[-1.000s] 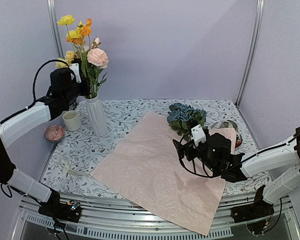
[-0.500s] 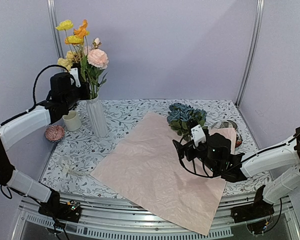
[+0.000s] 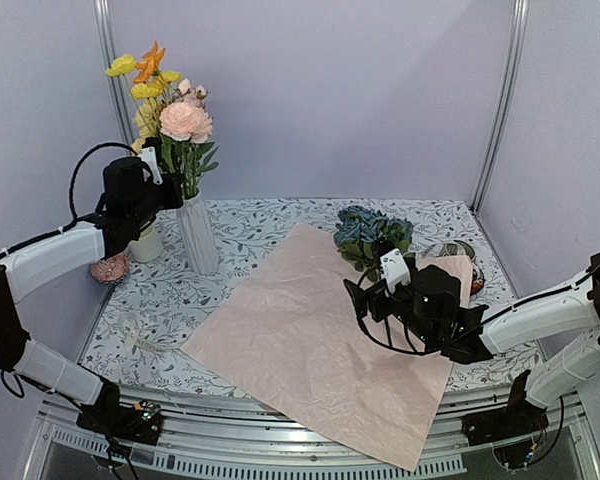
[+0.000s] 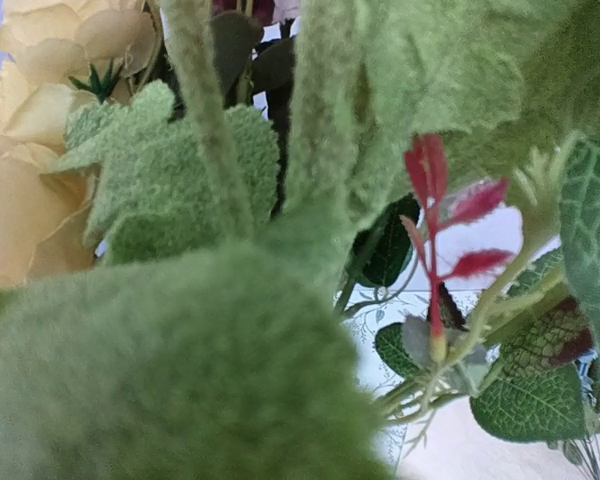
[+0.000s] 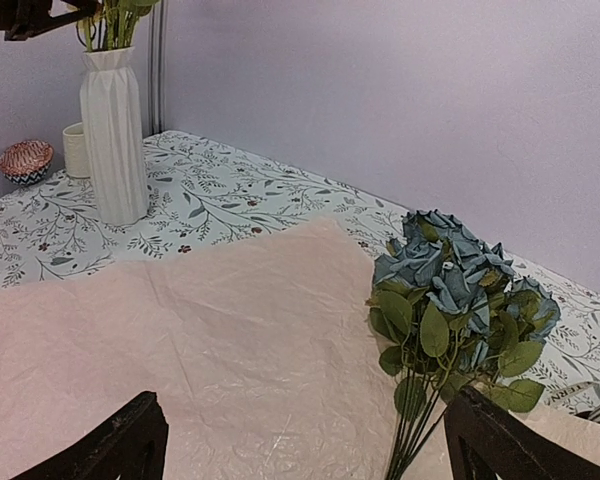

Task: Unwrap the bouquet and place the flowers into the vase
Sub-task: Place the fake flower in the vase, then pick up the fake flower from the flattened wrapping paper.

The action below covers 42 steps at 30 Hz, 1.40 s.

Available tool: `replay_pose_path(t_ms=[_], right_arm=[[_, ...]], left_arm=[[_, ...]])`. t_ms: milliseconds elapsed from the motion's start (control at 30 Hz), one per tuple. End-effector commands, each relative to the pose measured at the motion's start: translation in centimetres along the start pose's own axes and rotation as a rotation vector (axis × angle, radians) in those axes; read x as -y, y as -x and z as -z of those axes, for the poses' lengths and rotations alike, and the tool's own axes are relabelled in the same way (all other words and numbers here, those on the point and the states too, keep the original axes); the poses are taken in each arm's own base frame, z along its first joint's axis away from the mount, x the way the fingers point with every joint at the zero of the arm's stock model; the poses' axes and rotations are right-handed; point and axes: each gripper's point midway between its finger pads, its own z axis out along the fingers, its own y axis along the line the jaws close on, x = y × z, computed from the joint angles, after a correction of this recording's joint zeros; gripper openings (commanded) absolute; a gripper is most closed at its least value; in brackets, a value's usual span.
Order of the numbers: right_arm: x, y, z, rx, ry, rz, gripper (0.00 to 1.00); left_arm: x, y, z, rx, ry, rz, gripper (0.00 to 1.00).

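Observation:
The tall ribbed white vase [image 3: 196, 235] [image 5: 112, 132] stands at the back left with yellow, orange and pink flowers [image 3: 170, 100] rising out of it. My left gripper [image 3: 166, 186] is shut on their stems just above the rim. In the left wrist view green leaves [image 4: 180, 360], cream blooms and a red-leaved sprig show, and the fingers are hidden. The bouquet's pink paper [image 3: 320, 340] [image 5: 200, 340] lies spread flat. A blue-teal cluster of flowers [image 3: 372, 235] [image 5: 460, 290] lies at its far right corner. My right gripper [image 3: 365, 305] [image 5: 310, 460] hovers open over the paper, short of the blue cluster.
A cream mug [image 3: 145, 243] [image 5: 75, 150] and a small patterned bowl [image 3: 108, 267] [image 5: 25, 160] sit left of the vase. A pale ribbon [image 3: 140, 335] lies near the front left. A striped item [image 3: 458, 252] sits at the right behind the paper.
My left gripper has dropped a little and moved toward the vase, and the flower heads have swung and sunk slightly with it. The right arm has barely moved.

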Motion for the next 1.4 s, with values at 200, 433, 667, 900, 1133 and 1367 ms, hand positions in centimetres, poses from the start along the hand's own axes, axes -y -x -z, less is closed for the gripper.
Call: replay_pose_path(t_ms=[200, 433, 667, 900, 1133, 1367], right_arm=[[-0.2, 0.8, -0.3, 0.013, 0.006, -0.006, 0.99], [-0.3, 0.8, -0.4, 0.013, 0.008, -0.007, 0.99], [-0.3, 0.7, -0.4, 0.011, 0.01, -0.005, 0.99], [-0.1, 0.9, -0.2, 0.019, 0.006, -0.012, 0.99], [1.2, 1.1, 0.0, 0.029, -0.029, -0.036, 0.99], [4.6, 0.6, -0.2, -0.004, -0.12, -0.111, 0.99]], left_arm=[[0.8, -2.2, 1.3, -0.118, -0.053, 0.024, 0.39], [1.0, -1.7, 3.5, -0.123, -0.078, 0.041, 0.58], [0.6, -1.0, 6.7, -0.1, -0.087, 0.048, 0.75], [-0.1, -2.0, 9.0, -0.107, -0.08, 0.076, 0.82], [-0.2, -4.9, 9.7, -0.112, -0.108, 0.127, 0.82], [0.3, -9.2, 9.4, -0.146, -0.179, 0.197, 0.83]])
